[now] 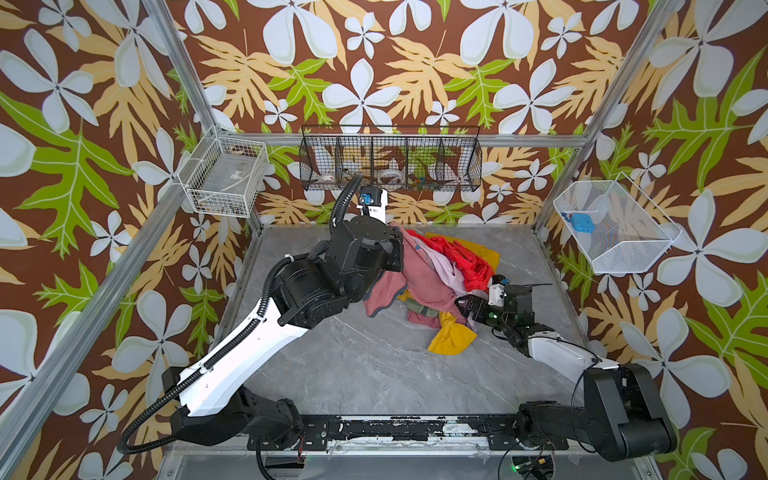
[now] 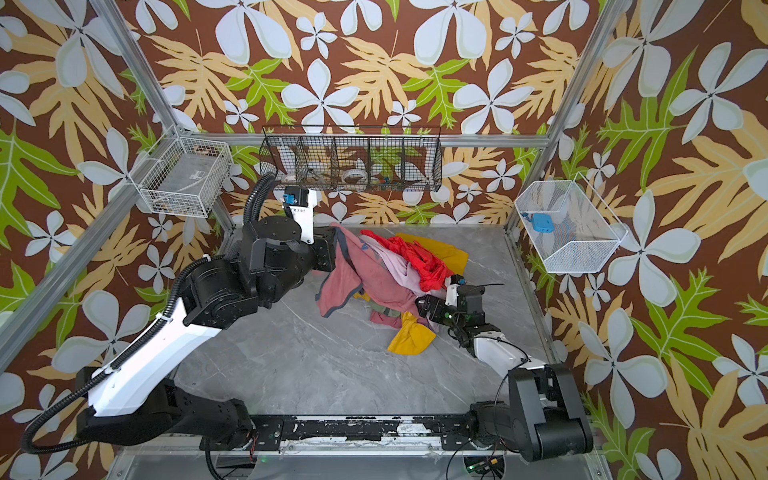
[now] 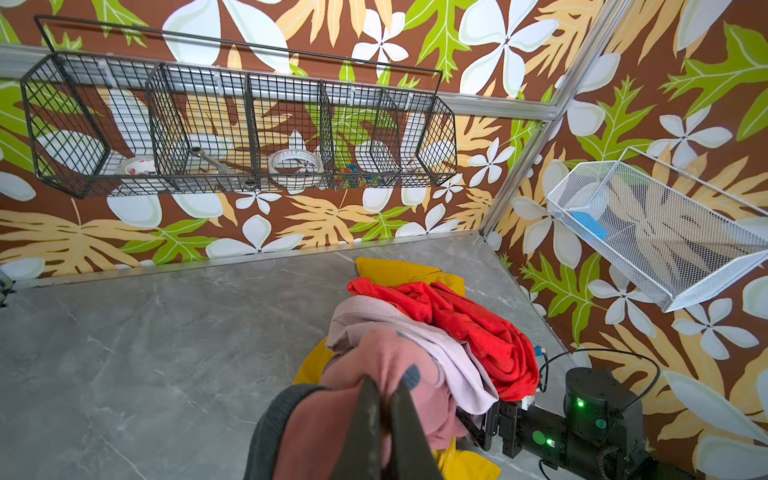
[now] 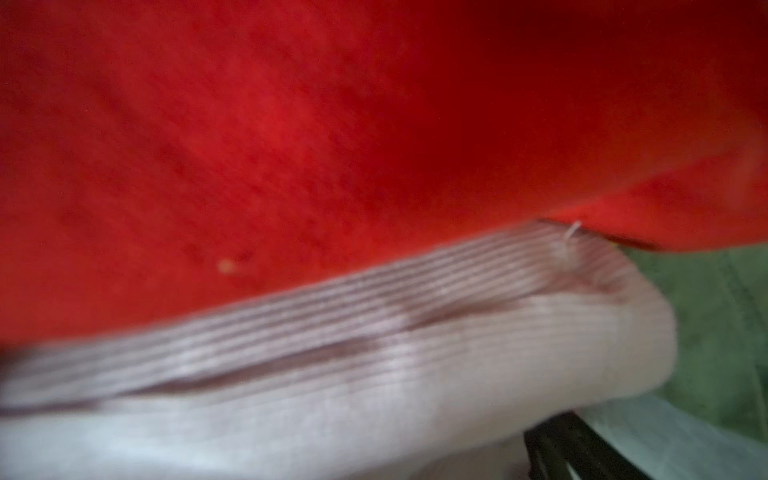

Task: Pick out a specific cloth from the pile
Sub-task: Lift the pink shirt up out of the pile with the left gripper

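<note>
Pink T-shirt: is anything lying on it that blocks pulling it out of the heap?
No. The left gripper grips the pink T-shirt, and the lilac garment lies beneath and beside it, the red garment atop that.

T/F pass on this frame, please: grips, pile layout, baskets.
1. The left gripper is shut on the salmon-pink T-shirt. True.
2. The red garment lies alone on bare table. False: it sits on top of the pile, over the lilac garment.
3. The right gripper is at the pile's edge, close against the lilac and red fabric. True.
4. The white mesh basket on the wall is empty. False: it holds a blue object.
</note>
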### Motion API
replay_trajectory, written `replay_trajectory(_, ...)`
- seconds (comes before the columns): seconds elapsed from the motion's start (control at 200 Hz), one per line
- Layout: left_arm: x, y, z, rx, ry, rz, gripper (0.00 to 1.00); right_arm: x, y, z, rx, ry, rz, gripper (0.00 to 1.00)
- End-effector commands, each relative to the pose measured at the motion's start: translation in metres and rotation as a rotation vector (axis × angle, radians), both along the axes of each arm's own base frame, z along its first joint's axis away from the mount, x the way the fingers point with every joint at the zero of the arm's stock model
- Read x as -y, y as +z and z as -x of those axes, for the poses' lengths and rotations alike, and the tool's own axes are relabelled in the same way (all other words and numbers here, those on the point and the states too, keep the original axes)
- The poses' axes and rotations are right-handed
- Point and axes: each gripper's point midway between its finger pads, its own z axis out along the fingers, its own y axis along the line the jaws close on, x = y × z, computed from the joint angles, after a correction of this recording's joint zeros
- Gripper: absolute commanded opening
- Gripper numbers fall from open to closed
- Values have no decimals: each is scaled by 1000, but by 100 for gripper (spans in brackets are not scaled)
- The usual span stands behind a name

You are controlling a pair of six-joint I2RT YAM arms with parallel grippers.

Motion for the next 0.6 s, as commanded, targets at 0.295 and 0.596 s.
replay_trajectory(0.295,0,54,-4,121,-1,23,0,4,-1,1,2,-13,26,97)
replay_trajectory(0.596,-21,66,-8,155,66,18,0,-2,17,1,63,13,-9,99)
